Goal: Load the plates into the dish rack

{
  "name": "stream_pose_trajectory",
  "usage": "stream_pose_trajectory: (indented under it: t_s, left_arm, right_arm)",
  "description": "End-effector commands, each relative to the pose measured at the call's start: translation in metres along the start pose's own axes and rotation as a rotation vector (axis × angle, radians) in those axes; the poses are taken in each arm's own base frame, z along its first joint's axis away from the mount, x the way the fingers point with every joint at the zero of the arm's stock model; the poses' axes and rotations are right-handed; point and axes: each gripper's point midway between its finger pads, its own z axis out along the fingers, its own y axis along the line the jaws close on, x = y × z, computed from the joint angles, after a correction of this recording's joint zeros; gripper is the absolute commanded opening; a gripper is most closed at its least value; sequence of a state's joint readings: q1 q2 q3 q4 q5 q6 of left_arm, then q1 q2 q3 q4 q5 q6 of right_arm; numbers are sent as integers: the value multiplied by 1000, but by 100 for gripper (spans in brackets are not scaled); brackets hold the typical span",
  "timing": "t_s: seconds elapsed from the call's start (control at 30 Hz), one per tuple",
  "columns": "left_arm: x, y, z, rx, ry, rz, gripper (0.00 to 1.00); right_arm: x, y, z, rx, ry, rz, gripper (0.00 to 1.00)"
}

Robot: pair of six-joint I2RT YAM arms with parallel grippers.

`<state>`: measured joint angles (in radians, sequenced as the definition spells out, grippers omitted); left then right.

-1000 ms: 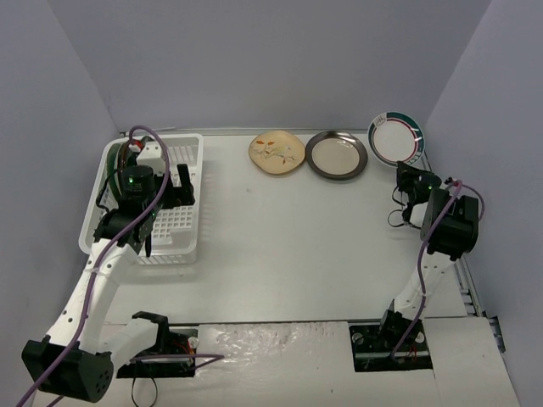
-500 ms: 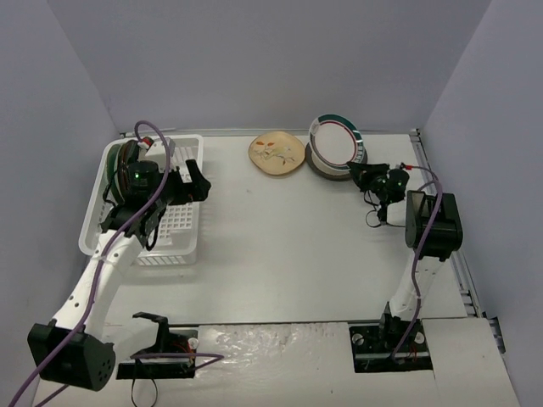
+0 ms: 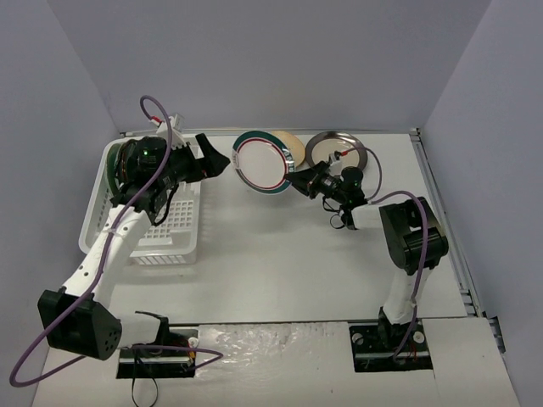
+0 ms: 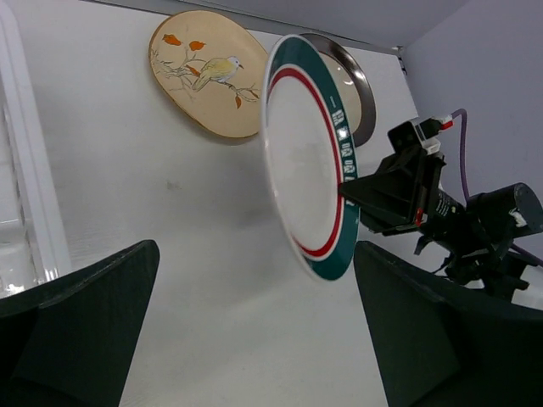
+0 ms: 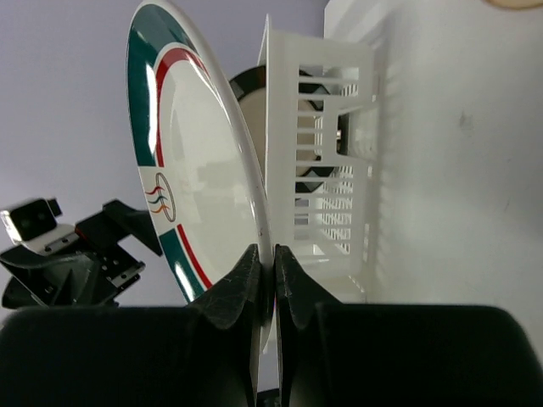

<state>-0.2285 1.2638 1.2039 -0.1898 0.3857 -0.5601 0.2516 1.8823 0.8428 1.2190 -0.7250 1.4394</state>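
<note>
Two arms, two claws, one dish rack (image 3: 182, 233), three plates outside it. One white plate (image 3: 263, 163) with a teal and red rim, up on edge in the air, pinched at the rim by the right claw (image 3: 297, 179), clamped hard on it. One tan floral plate (image 4: 208, 72) and one dark-rimmed beige plate (image 3: 337, 154), both flat on the tabletop (image 3: 280, 254) by the far wall, side by side. In the rack, dark plates (image 3: 119, 165) standing at the far left end; too overlapped to count.

Left claw (image 3: 210, 155) spread wide, holding nothing, just beside the white plate's face but apart from it, by the rack's far right corner.

From above, tan floral plate half hidden behind the held one. From the left wrist, shown nearly whole, bird and leaves on it, with the beige plate's rim peeking past the white plate's edge. From the right wrist alone: fingers on either side of the rim, a small wave mark on the plate's face, the rack's slotted wall beyond with a dark rim behind the slots.

Rack close along the left wall. Held plate between the two claws. Broad bare stretch of tabletop on the near side, from rack wall to right arm.
</note>
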Motion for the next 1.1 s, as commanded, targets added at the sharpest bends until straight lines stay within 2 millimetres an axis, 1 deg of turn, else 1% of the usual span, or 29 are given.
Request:
stream_pose_trajectory:
  t_s: [0.0, 0.17, 0.27, 0.37, 0.43, 0.5, 0.6, 0.67, 0.8, 0.83, 0.87, 0.97, 1.0, 1.03, 1.07]
  left_arm:
    - [-32, -37, 5, 118, -84, -20, 97]
    - [-22, -41, 17, 114, -40, -33, 97]
    - [-17, -41, 22, 100, -14, -39, 97]
    - [-13, -44, 24, 103, -1, -49, 92]
    - [-11, -44, 27, 102, 5, -53, 87]
    - [-10, -47, 28, 112, 13, -58, 78]
    - [-12, -51, 27, 126, 8, -62, 55]
    - [-14, -51, 26, 119, 1, -60, 36]
    - [-15, -49, 25, 104, -3, -58, 7]
    - [-15, -49, 24, 101, -5, -57, 2]
    - [-15, -48, 24, 98, -3, -56, 0]
    - [-16, -48, 21, 92, -10, -52, 0]
    - [-19, -48, 20, 86, -20, -49, 0]
    - [-21, -48, 18, 81, -29, -42, 0]
    - [-24, -48, 16, 77, -37, -34, 0]
  right_arm:
    - [38, 129, -21, -460, 46, -383, 0]
    - [54, 143, -21, -497, 79, -419, 0]
    - [60, 143, -20, -492, 90, -438, 0]
    - [62, 144, -21, -501, 94, -442, 0]
    - [65, 144, -20, -503, 101, -441, 0]
    - [67, 143, -19, -505, 107, -442, 0]
    - [68, 142, -19, -504, 107, -442, 0]
    - [68, 141, -19, -504, 106, -448, 0]
    - [68, 139, -19, -498, 105, -456, 0]
    - [68, 138, -18, -494, 106, -457, 0]
    - [69, 135, -18, -488, 107, -457, 0]
    - [69, 132, -18, -481, 107, -458, 1]
    - [69, 130, -18, -476, 105, -457, 5]
    - [69, 128, -19, -473, 103, -462, 18]
    - [69, 127, -19, -470, 101, -467, 33]
